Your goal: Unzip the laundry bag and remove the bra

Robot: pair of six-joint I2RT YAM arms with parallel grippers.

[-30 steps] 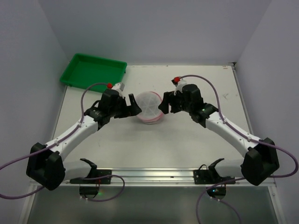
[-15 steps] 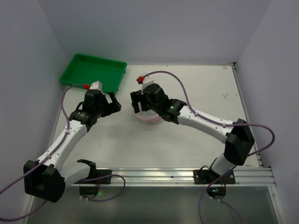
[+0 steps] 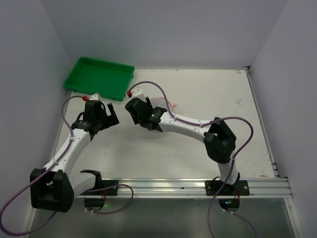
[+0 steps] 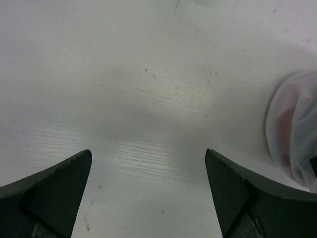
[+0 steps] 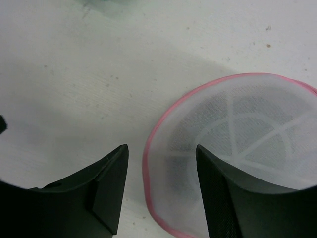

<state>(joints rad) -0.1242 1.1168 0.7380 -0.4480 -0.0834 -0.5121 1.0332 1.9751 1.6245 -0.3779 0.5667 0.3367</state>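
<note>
The laundry bag (image 5: 247, 144) is a round pouch of white mesh with a pink zipper rim (image 5: 147, 163). In the top view my right arm covers most of the bag (image 3: 161, 103). My right gripper (image 5: 161, 166) is open, well above the bag's left edge, with the pink rim below the jaws. My left gripper (image 4: 148, 163) is open and empty over bare table, and the bag (image 4: 292, 134) lies at that view's right edge. In the top view the left gripper (image 3: 113, 115) is left of the right gripper (image 3: 134, 110). The bra does not show clearly through the mesh.
A green rectangular tray (image 3: 99, 74) sits at the back left corner, just behind both grippers. The right arm (image 3: 198, 128) stretches across the middle of the white table (image 3: 223, 94). Walls close in on three sides.
My right arm has swung far left across the bag, its gripper now at the bag's left edge. My left gripper has drawn back to the left, away from the bag.
</note>
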